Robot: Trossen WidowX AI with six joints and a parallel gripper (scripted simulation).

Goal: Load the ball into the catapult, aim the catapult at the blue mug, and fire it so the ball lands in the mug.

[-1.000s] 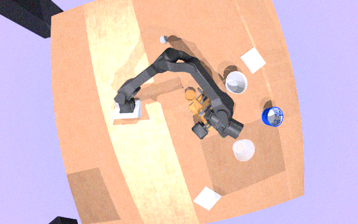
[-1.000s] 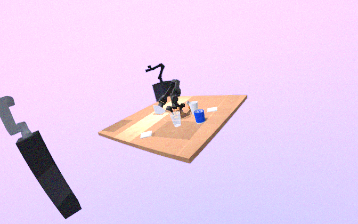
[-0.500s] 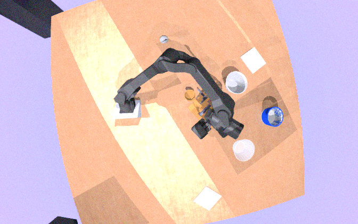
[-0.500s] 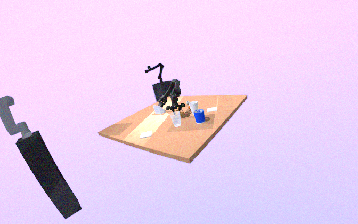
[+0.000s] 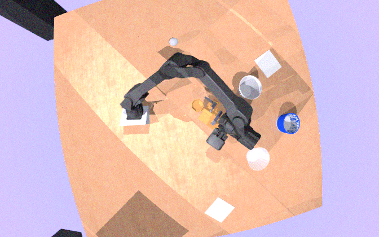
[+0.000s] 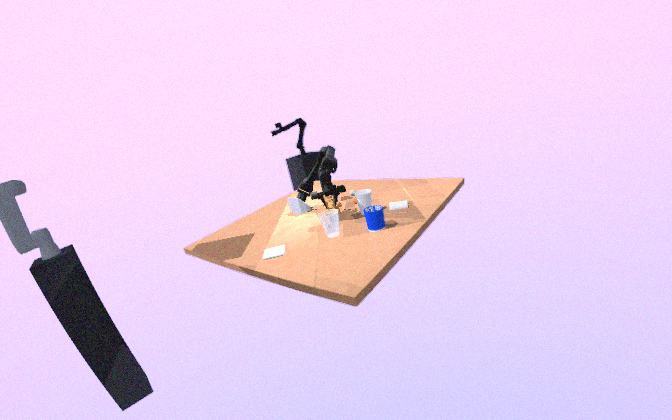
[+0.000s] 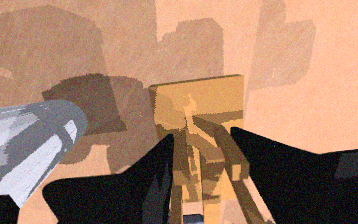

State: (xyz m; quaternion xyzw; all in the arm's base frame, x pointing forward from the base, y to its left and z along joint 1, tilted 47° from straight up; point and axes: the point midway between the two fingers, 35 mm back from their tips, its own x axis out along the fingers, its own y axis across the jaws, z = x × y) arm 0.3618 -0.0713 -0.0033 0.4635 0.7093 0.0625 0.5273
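The orange-yellow catapult [image 5: 206, 117] [image 6: 332, 205] [image 7: 225, 95] stands on the table under the arm, its round cup toward the robot base. My gripper [image 6: 329, 195] [image 7: 201, 135] is shut on the catapult, its black fingers on either side of the frame. The blue mug [image 5: 281, 124] [image 6: 374, 220] stands upright to the right of the catapult in the top view. A small grey ball [image 5: 173, 41] lies on the table beyond the arm. A small orange thing [image 6: 355, 201], perhaps another ball, shows beside the clear cup; no ball is plainly visible in the catapult's cup, which is partly shaded.
One clear cup [image 5: 250, 87] [image 6: 364, 199] stands between the catapult and a white block [image 5: 268, 64] [image 6: 398, 205]. Another clear cup [image 5: 258, 158] [image 6: 330, 223] stands near the gripper. Another white block [image 5: 219, 209] [image 6: 274, 252] lies farther off, near the table's edge.
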